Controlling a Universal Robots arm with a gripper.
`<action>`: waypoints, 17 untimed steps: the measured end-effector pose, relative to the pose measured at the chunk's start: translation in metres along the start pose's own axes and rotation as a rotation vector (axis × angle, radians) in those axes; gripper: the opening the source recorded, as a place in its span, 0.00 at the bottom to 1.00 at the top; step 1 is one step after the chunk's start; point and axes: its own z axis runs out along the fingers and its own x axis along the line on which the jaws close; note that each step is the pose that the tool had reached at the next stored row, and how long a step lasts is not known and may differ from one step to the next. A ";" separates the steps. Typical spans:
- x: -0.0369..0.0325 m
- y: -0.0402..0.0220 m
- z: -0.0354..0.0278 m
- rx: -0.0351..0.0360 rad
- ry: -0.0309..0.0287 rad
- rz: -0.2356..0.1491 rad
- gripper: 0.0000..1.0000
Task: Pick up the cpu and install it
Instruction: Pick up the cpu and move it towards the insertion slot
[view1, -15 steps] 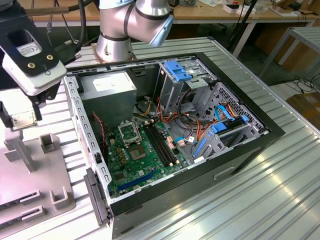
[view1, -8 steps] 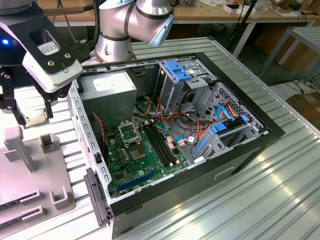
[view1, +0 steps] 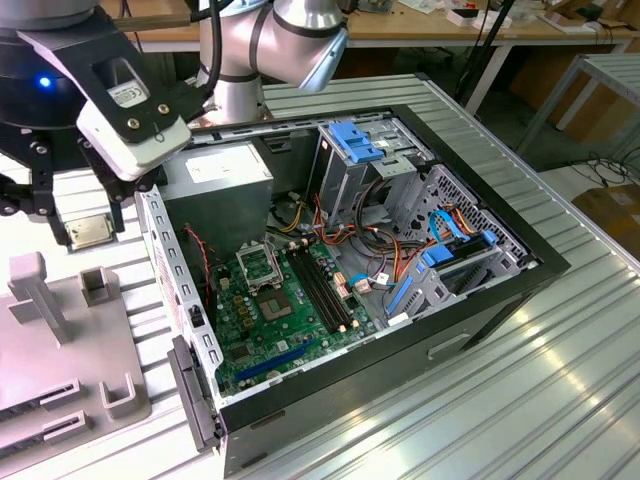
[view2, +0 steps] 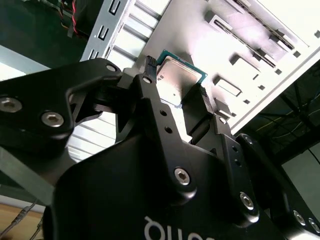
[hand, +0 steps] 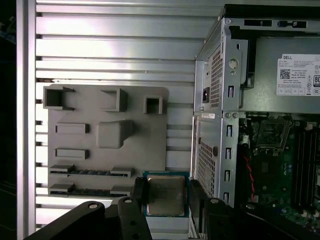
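Black end effector (hand: 166, 196) clamps the cpu (hand: 165, 192) by two edges, over the tabletop (hand: 100, 65), near tray (hand: 150, 140) and case (hand: 220, 75).

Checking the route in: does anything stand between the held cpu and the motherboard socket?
Yes: the perforated side wall of the case stands between the cpu, held in the gripper outside it, and the socket. The case lies open on top.
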 end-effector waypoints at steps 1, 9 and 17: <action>-0.0016 0.0000 0.0000 0.0000 0.0000 0.000 0.46; -0.0191 -0.0005 -0.0004 -0.0001 0.0001 0.000 0.46; -0.0390 -0.0011 -0.0009 -0.0002 -0.0001 0.000 0.46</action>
